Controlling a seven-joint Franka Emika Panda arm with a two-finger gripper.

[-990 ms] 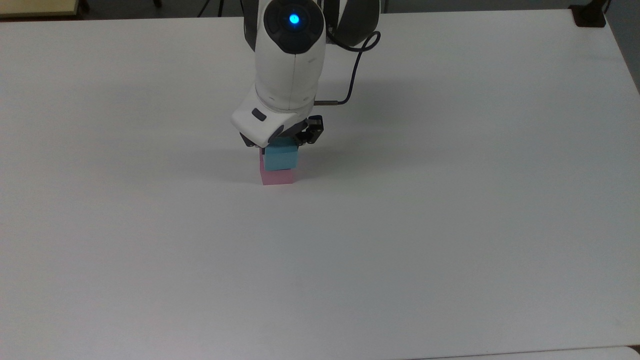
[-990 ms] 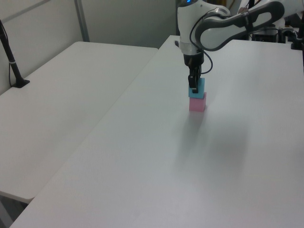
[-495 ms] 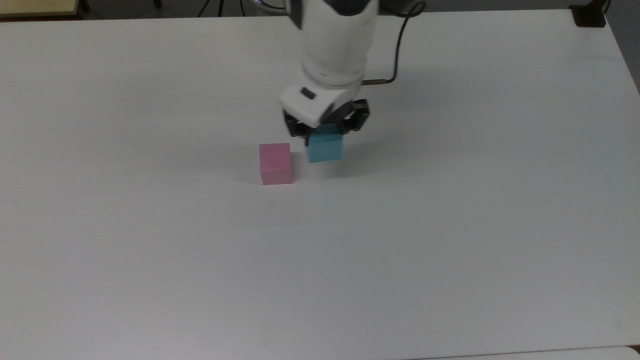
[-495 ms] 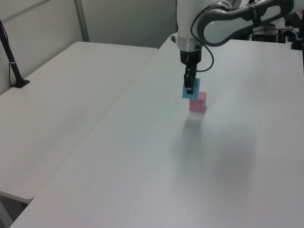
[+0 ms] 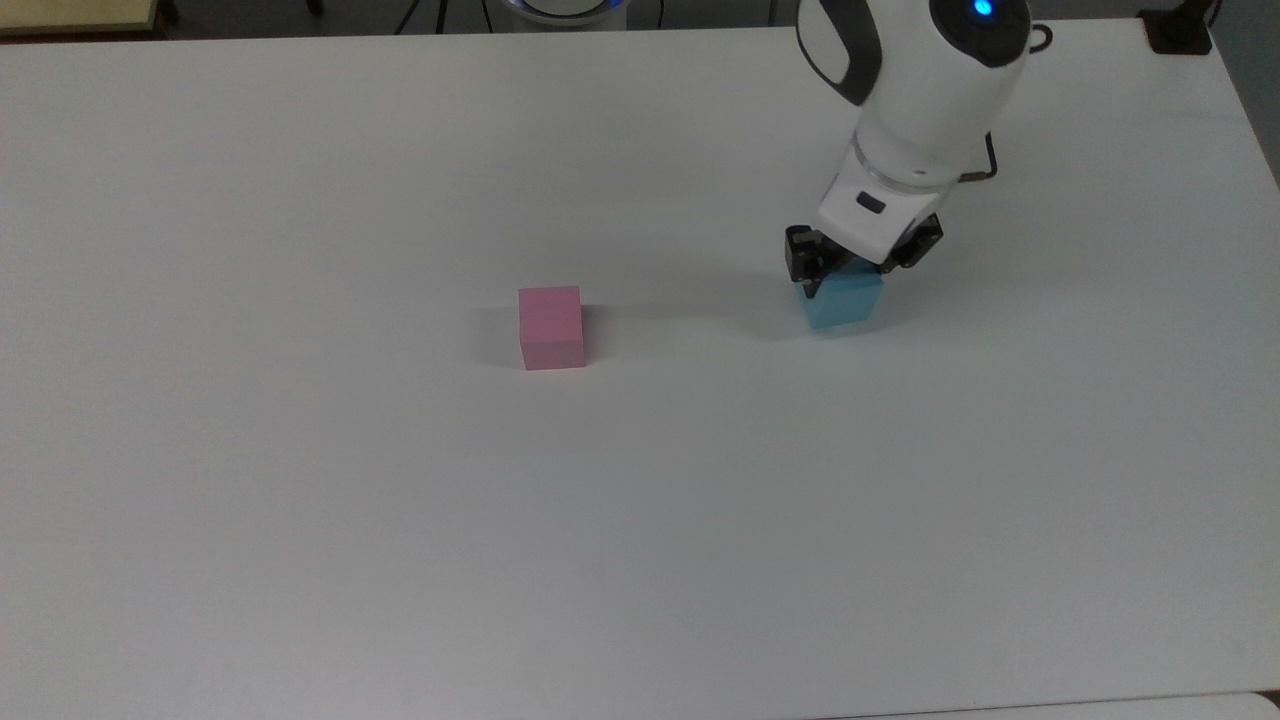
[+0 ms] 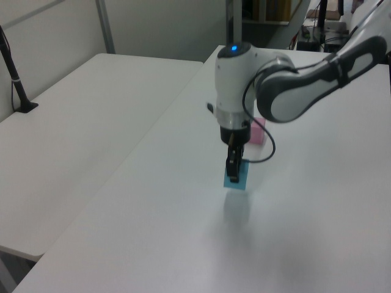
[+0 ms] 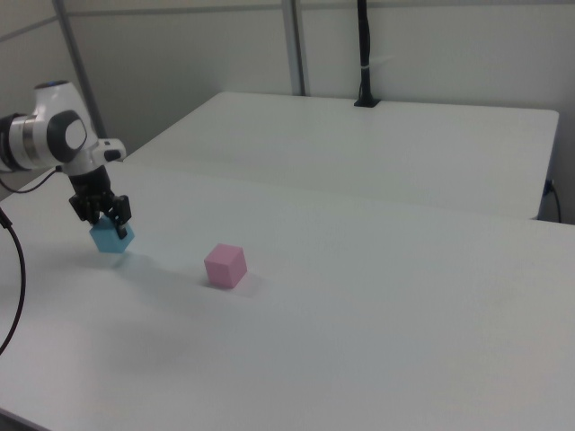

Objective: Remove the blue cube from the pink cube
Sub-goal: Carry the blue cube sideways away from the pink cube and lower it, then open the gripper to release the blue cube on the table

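My fingers (image 5: pixel 800 262) clamp the blue cube (image 5: pixel 845 301) from above — it sits between them, at the white table (image 5: pixel 300 500). The pink cube (image 5: pixel 551 327) stands alone, well apart toward the top view's left.

The glossy white rounded robot arm (image 5: pixel 925 95) has dark grey joint bands and a glowing blue light on top. A thin black cable (image 6: pixel 267 148) loops beside its black two-finger gripper (image 5: pixel 858 262).

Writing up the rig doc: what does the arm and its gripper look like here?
The arm has glossy white shells with dark grey joint sections. A round dark cap bears a glowing blue light. A thin black cable loops beside the wrist. The gripper has a black body and black fingers.
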